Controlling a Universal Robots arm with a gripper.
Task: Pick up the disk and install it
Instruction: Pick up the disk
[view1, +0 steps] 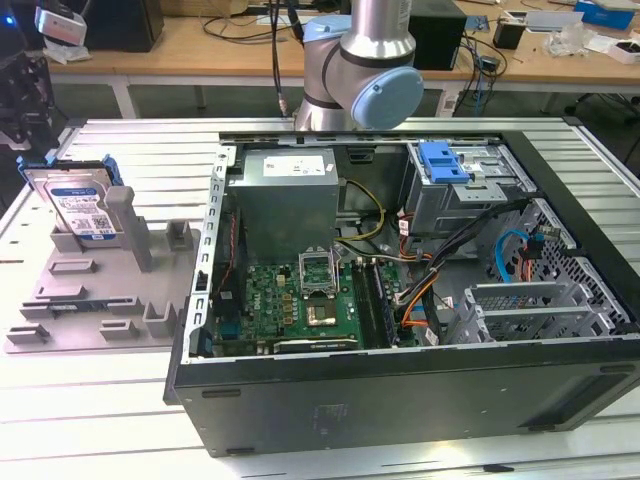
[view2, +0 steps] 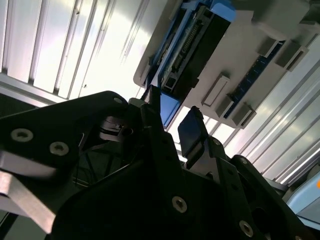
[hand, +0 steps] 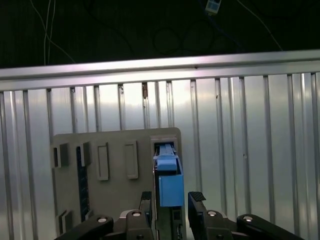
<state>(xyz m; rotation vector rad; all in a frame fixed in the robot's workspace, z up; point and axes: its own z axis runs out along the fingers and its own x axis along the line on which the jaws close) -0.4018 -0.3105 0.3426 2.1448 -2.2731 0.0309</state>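
Jaws spread, pinching nothing. From my seat, the grey tray (hand: 115, 145) lies beyond my gripper (hand: 171, 196), and the disk (hand: 169, 182) stands on edge in its slot, lined up with the gap between the fingers (hand: 196, 200) but clear of both. I see ribbed metal table (hand: 250, 150) stretching past the jaws on every side.

The tray (view1: 85, 300) is matt grey plastic, the disk (view1: 80, 205) metal, the table (view1: 100, 430) ribbed metal.
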